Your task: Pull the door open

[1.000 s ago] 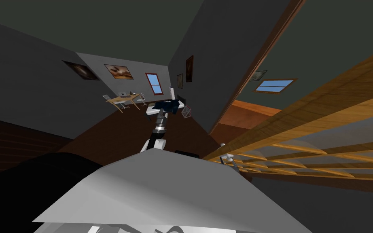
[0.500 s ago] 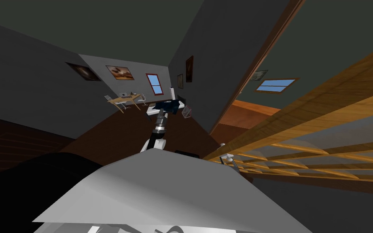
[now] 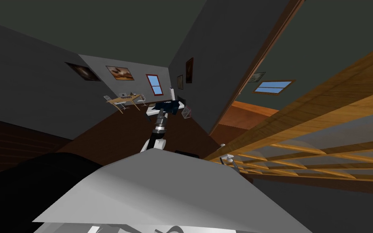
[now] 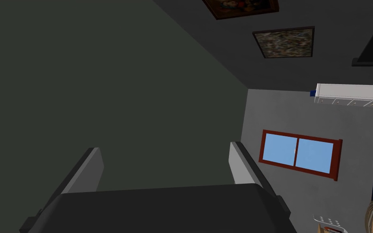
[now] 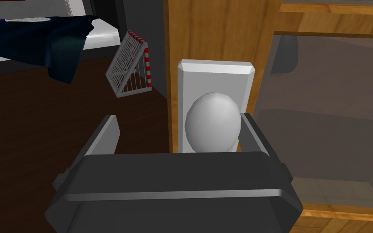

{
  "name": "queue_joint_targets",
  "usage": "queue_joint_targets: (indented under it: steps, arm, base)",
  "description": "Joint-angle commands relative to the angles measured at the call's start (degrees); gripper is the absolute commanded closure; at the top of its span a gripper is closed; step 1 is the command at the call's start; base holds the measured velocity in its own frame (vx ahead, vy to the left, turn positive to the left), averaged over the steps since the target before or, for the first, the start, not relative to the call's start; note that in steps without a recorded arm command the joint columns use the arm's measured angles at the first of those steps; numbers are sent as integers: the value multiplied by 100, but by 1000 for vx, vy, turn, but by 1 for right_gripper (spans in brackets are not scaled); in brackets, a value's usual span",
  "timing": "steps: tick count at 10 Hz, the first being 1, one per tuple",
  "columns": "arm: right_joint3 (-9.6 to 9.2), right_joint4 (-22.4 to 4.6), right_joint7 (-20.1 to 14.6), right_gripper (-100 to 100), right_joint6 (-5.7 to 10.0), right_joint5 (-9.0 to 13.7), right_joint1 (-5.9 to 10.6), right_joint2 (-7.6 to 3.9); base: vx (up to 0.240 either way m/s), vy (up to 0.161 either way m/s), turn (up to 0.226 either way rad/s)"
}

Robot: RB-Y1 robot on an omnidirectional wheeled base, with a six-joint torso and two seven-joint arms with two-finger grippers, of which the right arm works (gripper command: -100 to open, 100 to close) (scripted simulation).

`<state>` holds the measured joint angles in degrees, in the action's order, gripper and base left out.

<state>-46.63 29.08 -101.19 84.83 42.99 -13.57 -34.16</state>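
At the grasp step: pale round knob (image 5: 213, 121) on its white plate (image 5: 216, 75), at the edge of the wooden glazed door (image 5: 222, 28), close on the right. Bracketed off-centre by the right end effector (image 5: 180, 135), spread open. Next: centre, clamp, draw back in an arc. Left end effector (image 4: 165, 166) held ahead, open too.

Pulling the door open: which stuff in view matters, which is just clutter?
Job: wooden door, grey knob, white plate behind it, right gripper open at the knob.

Lying about: small goal net, dark blue cloth, desk, wall pictures; left gripper open, away from the door.
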Motion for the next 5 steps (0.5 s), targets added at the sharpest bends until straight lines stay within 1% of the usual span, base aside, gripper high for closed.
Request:
queue_joint_targets:
  steps: [1, 3, 4, 5]
  arm:
    - [-138, 286, 35, 100, -98, -93, -80, 61]
    - [-138, 302, 35, 100, -98, -93, -80, 61]
    - [-138, 7, 35, 100, -98, -93, -80, 61]
    - [-138, 302, 35, 100, -98, -93, -80, 61]
  base:
    - [18, 28, -8]
    - [-12, 1, 2]
    - [2, 22, 37]
    - [6, -2, -44]
